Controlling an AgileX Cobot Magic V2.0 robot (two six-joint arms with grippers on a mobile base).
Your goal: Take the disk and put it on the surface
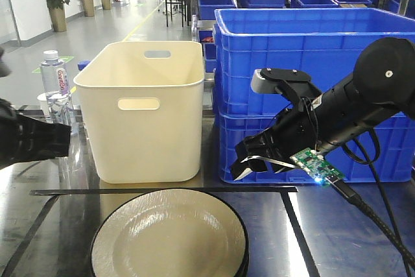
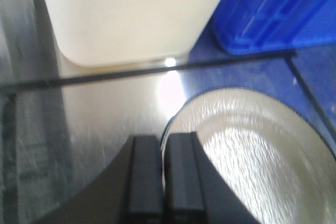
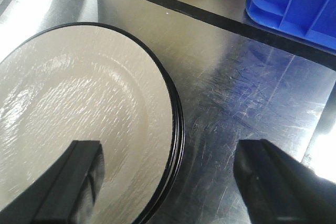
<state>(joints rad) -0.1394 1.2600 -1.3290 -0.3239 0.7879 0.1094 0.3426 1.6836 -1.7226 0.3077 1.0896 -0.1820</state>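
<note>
Disk [image 1: 170, 235], glossy cream with a black rim, lies low-centre on the reflective metal surface [image 3: 236, 103]; cream bin [image 1: 146, 108] behind. Left gripper [image 2: 164, 174] pinched together, empty; right gripper [image 3: 168, 174] spread wide, empty.

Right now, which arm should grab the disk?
Right. Its gripper is open, high to the disk's right. The left gripper is shut, high to the disk's left.

cream plastic bin [image 1: 146, 108] with handle cutouts, stacked blue crates [image 1: 305, 50] just beside it, water bottle [image 1: 55, 85] left, potted plants [image 1: 57, 1] far back
</note>
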